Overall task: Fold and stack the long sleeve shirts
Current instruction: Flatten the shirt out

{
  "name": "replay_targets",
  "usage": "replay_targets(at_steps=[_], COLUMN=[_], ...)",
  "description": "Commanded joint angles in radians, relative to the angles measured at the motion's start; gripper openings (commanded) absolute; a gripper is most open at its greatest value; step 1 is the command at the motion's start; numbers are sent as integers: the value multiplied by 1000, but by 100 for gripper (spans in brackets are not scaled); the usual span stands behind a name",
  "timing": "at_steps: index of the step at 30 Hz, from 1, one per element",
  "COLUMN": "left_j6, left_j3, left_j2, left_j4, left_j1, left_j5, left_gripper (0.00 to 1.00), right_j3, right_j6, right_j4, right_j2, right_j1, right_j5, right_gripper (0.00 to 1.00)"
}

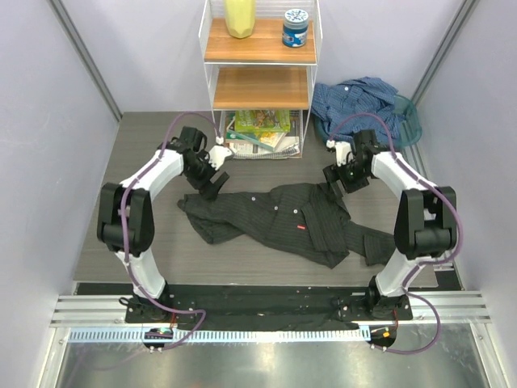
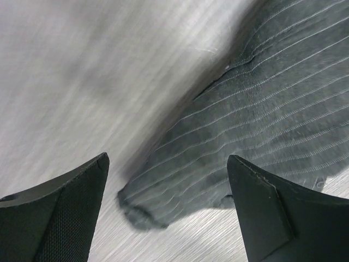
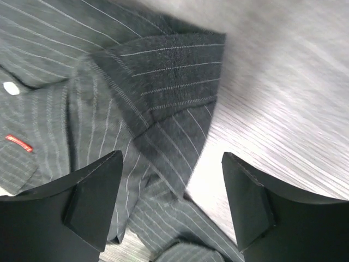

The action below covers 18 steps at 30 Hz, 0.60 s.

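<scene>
The dark charcoal pinstriped shirt [image 1: 283, 220] lies spread and rumpled across the middle of the table. The blue shirt [image 1: 362, 101] sits crumpled at the back right. My left gripper [image 1: 212, 186] hovers at the charcoal shirt's left end. In the left wrist view the gripper [image 2: 168, 159] is open, and a corner of the striped cloth [image 2: 262, 120] lies flat on the table between the fingers, held by neither. My right gripper [image 1: 338, 179] is at the shirt's upper right edge. Seen from the right wrist, it [image 3: 172, 155] stands open over a folded edge of the cloth [image 3: 163, 71], gripping nothing.
A white wire shelf unit [image 1: 260, 52] stands at the back centre with a yellow container [image 1: 240, 18] and a blue-lidded jar [image 1: 296, 27] on top. Packets and books [image 1: 262, 129] lie on its bottom level. A teal rim [image 1: 414, 117] shows behind the blue shirt. Walls close both sides.
</scene>
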Motion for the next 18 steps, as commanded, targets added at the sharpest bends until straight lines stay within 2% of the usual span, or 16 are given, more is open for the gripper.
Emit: replay_targets(at_steps=[1,2,5,6,8,9,10,11,13,15,18], left_j6=[-25,-25,-13,-13,-16,-24,-33,-60,-83,-102,-26], left_j3=[10,8,5,4,16,23,34,72,140,238,255], left_j2=[56,63,88,91,85,77,57,48,15,-21,-160], left_j4=[-25,-33,-80,-93,-96,-93,-79,-74,-103,-140,-208], left_j1=[0,-1,0,0,5,8,24,34,64,98,106], left_j5=[50,56,80,83,86,88,97,102,128,192,232], left_gripper=[87,85,75,67,50,34,27,12,0,0,0], right_j3=[0,-1,25,48,84,128,153,179,274,399,540], right_j6=[12,21,20,18,20,21,21,21,3,-23,-100], right_j4=[16,23,12,4,-3,-5,-8,-10,-25,-86,-205], right_j2=[48,68,103,108,122,120,116,99,76,30,-78], right_j1=[6,7,7,7,6,6,4,0,-2,-8,-36], right_j5=[-30,-35,-81,-104,-96,-84,-69,-61,-49,-79,-212], right_gripper=[76,73,57,39,13,2,1,1,1,1,1])
